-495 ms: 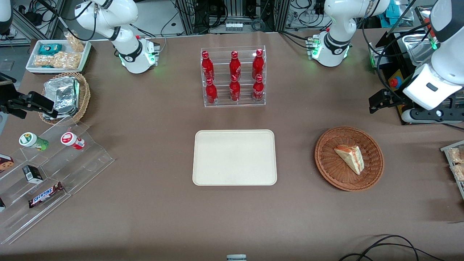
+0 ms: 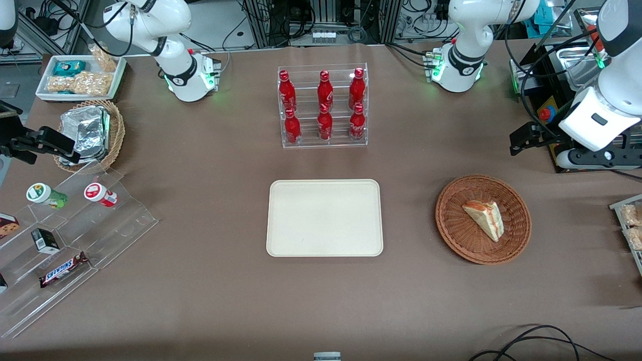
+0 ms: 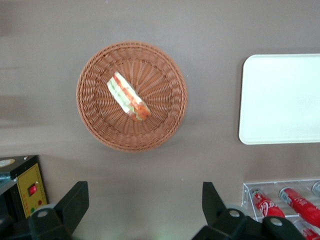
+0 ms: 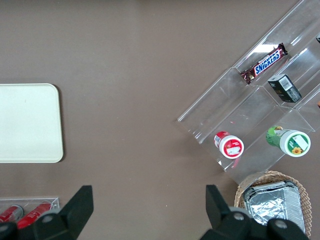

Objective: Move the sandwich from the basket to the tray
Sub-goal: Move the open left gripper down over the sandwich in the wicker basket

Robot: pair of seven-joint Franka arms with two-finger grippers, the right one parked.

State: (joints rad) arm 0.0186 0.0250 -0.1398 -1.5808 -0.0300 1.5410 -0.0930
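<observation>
The sandwich (image 2: 485, 218) (image 3: 128, 96), a pale wedge with red-orange and green layers, lies in the round reddish-brown wicker basket (image 2: 454, 228) (image 3: 160, 125) toward the working arm's end of the table. The cream tray (image 2: 324, 217) (image 3: 280, 100) sits mid-table with nothing on it. My left gripper (image 2: 521, 143) (image 3: 145, 202) hangs high above the table, farther from the front camera than the basket and apart from it. It is open, with nothing between its fingers (image 3: 75, 200).
A clear rack of red bottles (image 2: 323, 106) (image 3: 282, 202) stands farther from the front camera than the tray. Toward the parked arm's end are a tan basket with foil packets (image 2: 90, 131), a white snack tray (image 2: 80, 76) and a clear stepped display (image 2: 65, 235).
The working arm's wrist has not moved in the front view. The sandwich, basket and tray have not moved.
</observation>
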